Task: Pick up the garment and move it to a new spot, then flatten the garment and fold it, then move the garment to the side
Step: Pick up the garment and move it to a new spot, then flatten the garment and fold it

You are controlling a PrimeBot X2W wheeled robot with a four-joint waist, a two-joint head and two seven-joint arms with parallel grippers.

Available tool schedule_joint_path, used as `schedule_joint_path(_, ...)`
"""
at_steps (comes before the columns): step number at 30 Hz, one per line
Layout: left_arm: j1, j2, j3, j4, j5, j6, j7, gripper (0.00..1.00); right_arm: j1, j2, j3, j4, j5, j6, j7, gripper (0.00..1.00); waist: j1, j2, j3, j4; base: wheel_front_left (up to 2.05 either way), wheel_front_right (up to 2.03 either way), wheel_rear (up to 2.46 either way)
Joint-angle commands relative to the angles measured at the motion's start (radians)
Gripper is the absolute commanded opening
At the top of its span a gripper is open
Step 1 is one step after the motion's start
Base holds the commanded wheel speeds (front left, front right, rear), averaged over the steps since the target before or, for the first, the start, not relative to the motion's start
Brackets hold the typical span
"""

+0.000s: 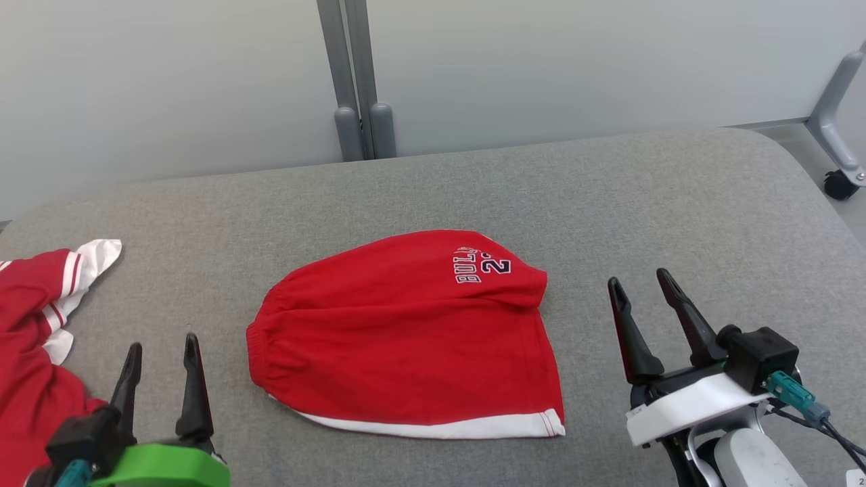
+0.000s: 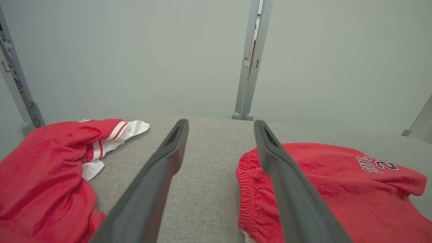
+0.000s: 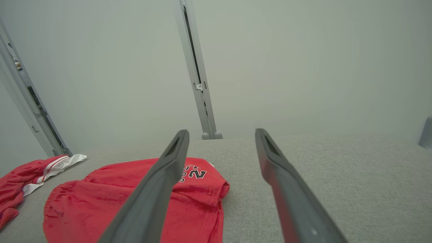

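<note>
One grey padded table (image 1: 609, 203) carries 2 red garments. Task garment (image 1: 406, 331), red shorts, lies flat at table ctr, btwn the grippers. Gathered elastic waistband faces robot's left, w/ a white band along the near edge and dark print at the far right corner. Long axis runs left-right. 2nd garment (image 1: 34, 338), red w/ white, sits crumpled at left edge. Left gripper (image 1: 162, 345) and right gripper (image 1: 636, 279): both spread apart, holding nothing.

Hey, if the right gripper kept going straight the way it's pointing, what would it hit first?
Probably nothing close: the right gripper points over bare grey tabletop toward the back wall. The red shorts lie left of that line. Height is unclear.
</note>
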Motion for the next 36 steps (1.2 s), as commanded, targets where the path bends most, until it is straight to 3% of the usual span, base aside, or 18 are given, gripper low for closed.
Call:
schedule_joint_path(1,0.037,-0.015,0.016,-0.003,0.019,-0.017,0.000,1.00,0.009,0.002,0.004,0.001,0.001,0.000,-0.003,1.00,0.0000,-0.0001,0.000,-0.004,0.00,0.00,0.00)
schedule_joint_path(12,0.070,-0.100,0.095,0.013,0.124,-0.099,0.000,1.00,0.012,-0.011,-0.005,-0.002,-0.002,0.000,-0.003,1.00,0.0000,-0.0001,0.002,0.004,0.00,0.00,0.00)
schedule_joint_path(24,0.054,-0.144,0.153,0.057,0.165,-0.165,0.000,1.00,0.011,-0.020,0.018,0.024,0.018,0.000,-0.003,1.00,0.0000,-0.0001,0.005,0.004,0.00,0.00,0.00)
schedule_joint_path(27,0.057,-0.136,0.135,0.100,0.137,-0.187,0.031,1.00,0.012,-0.031,0.055,0.061,0.041,0.000,0.030,1.00,0.0000,-0.0001,0.011,0.004,0.00,0.00,0.00)
schedule_joint_path(36,-0.002,-0.034,0.014,0.156,0.106,-0.226,0.275,1.00,-0.013,-0.077,0.200,0.143,0.173,0.000,0.268,1.00,0.0000,-0.0001,0.060,0.015,0.00,0.00,0.00)
